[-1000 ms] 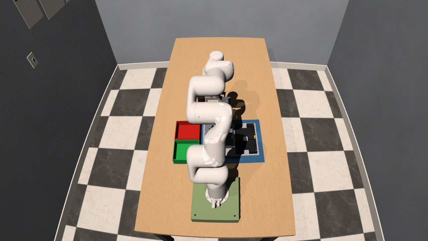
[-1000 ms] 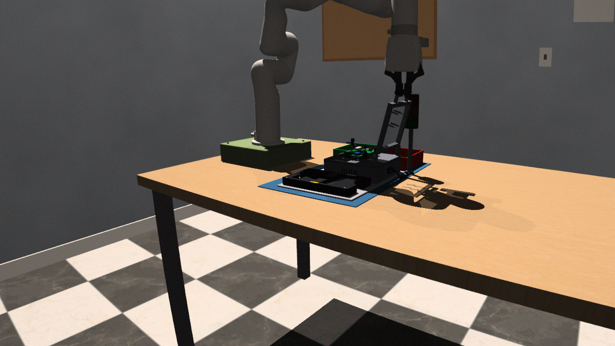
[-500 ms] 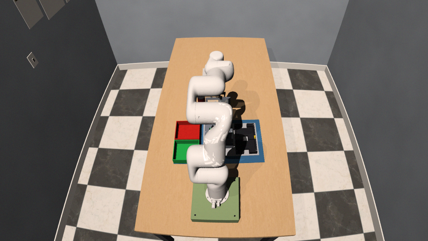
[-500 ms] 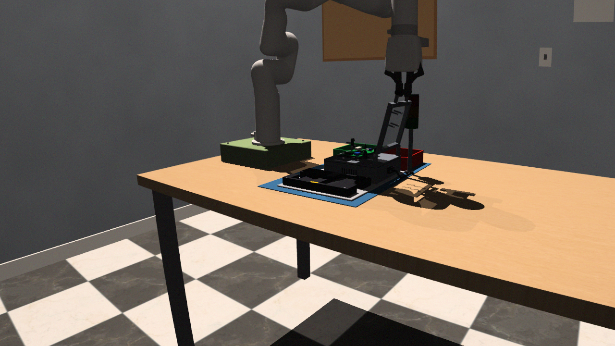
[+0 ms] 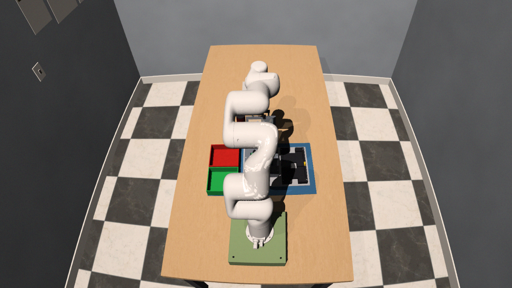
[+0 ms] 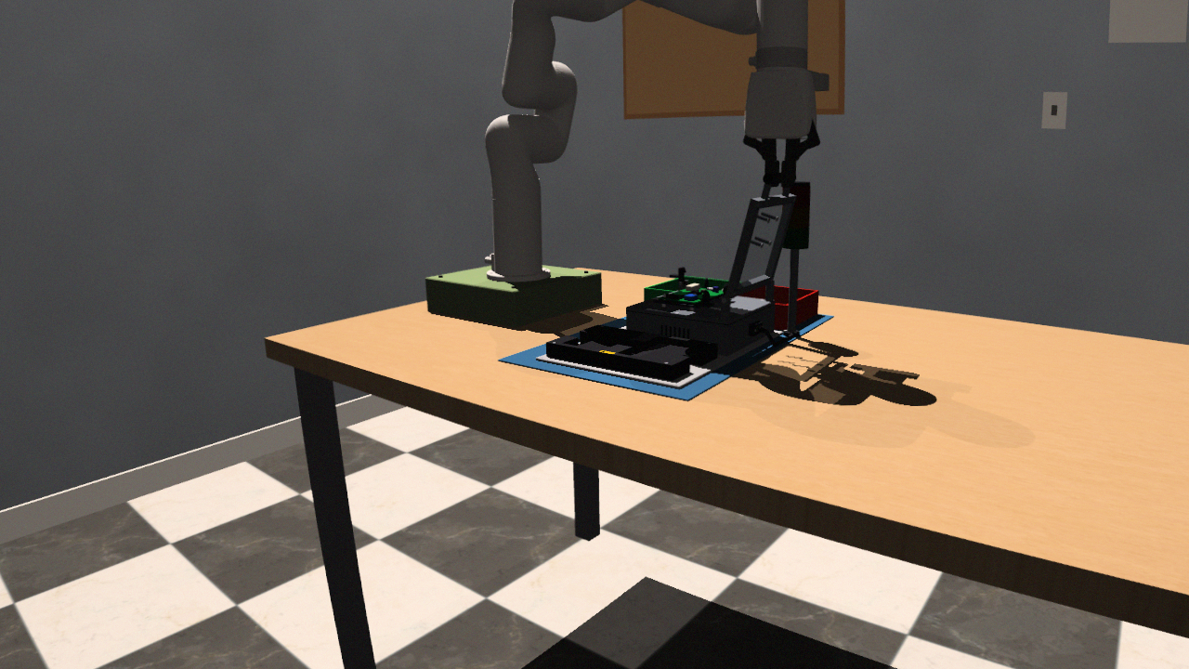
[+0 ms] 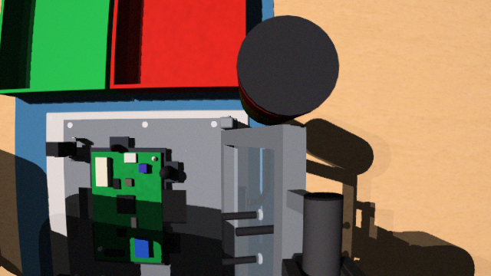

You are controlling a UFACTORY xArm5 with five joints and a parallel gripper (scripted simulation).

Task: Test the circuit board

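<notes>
The green circuit board (image 7: 126,184) (image 6: 694,293) lies flat in the tester (image 7: 199,146) (image 6: 698,320), component side up, with its white connector (image 7: 101,171) at the end toward the bins. The tester's lid (image 7: 291,161) (image 6: 752,241) stands raised, steeply tilted. My gripper (image 6: 779,178) (image 7: 322,266) is shut on the lid's dark handle bar (image 7: 322,226) at its top edge. The signal light tower (image 7: 288,65) (image 6: 798,216) stands beside the lid and looks dark. In the top view the arm hides the gripper and most of the tester.
The green bin (image 7: 65,42) (image 5: 220,181) (image 6: 665,289) and red bin (image 7: 184,42) (image 5: 225,155) (image 6: 798,302) sit side by side beyond the tester. The black tray (image 5: 295,168) (image 6: 619,347) lies on the blue mat (image 5: 310,188) (image 7: 31,126).
</notes>
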